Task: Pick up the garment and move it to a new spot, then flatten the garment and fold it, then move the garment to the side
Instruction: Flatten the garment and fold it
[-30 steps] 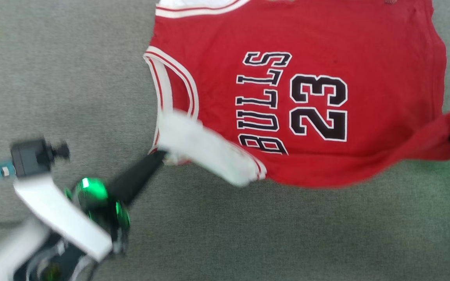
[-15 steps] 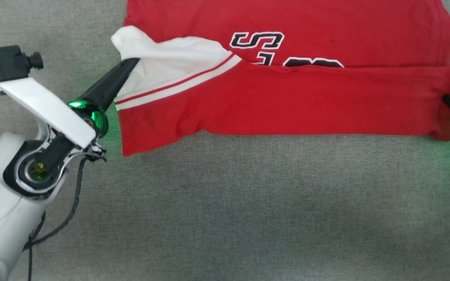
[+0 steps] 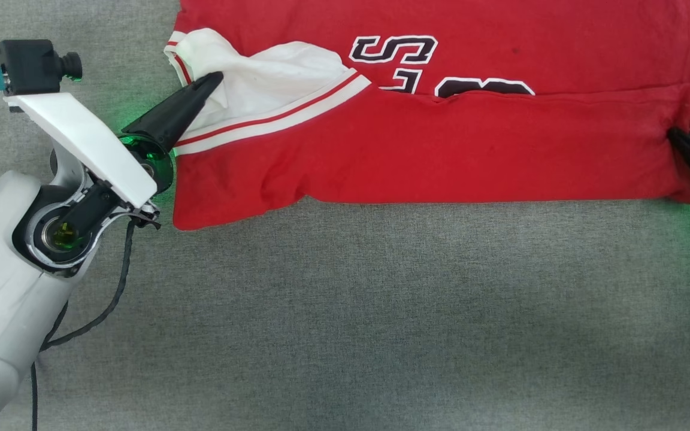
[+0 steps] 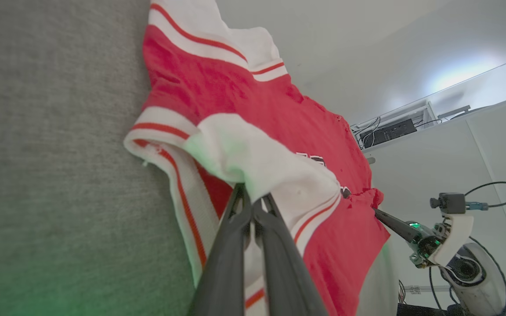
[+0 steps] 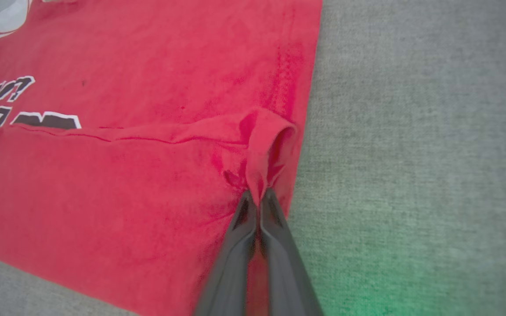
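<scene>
Folded further since a second ago: the garment [image 3: 441, 149] now lies doubled over most of its print, stretched between your two grippers on the grey surface [image 3: 381, 311]. Left gripper [image 3: 210, 81] is clenched on the white armhole corner, bunched at its tips. Right gripper [image 3: 677, 137] is clenched on a small red pucker of hem.

Risks: a hard pull could slip that thin pucker free, and letting go on the left could leave the wad crumpled and the fold skewed.

Cable [image 3: 117, 293] trails behind your left wrist, apart from the cloth. Nothing in view blocks you.

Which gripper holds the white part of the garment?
The left gripper: it is shut on the garment at its white panel; the right gripper pinches only red cloth.
</scene>
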